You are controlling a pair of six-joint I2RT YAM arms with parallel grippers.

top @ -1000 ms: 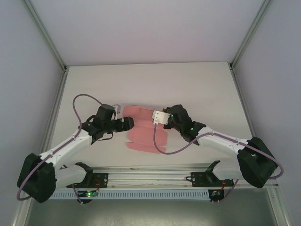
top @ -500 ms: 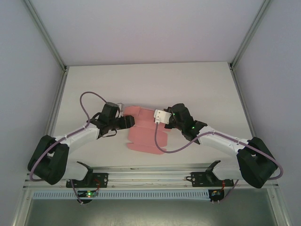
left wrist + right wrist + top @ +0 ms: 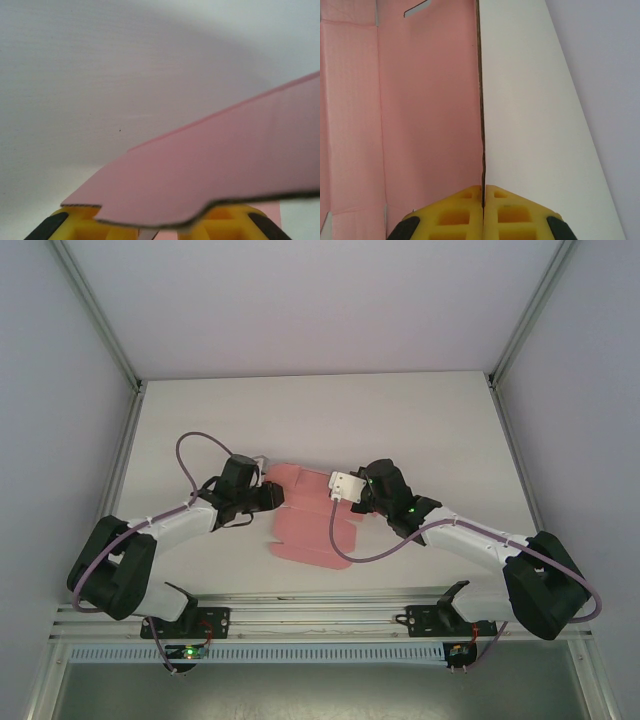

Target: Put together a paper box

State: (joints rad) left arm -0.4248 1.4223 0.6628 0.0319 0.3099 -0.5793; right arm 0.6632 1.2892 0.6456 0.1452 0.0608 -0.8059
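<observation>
Inward, left claw (image 3: 274, 497) opposite right claw (image 3: 483, 190).

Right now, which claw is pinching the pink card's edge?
The right claw: its yellow fingers meet on the paper box's edge. The left claw's are half hidden behind a flap.

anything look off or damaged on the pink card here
Nothing stands out. The pink die-cut card sheet looks untorn on the white table, one edge pinched in the right gripper, the opposite flap at the left gripper.

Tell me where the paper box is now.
In the top view the paper box sits on the table between the left gripper and the right gripper, which pinches its right edge.
</observation>
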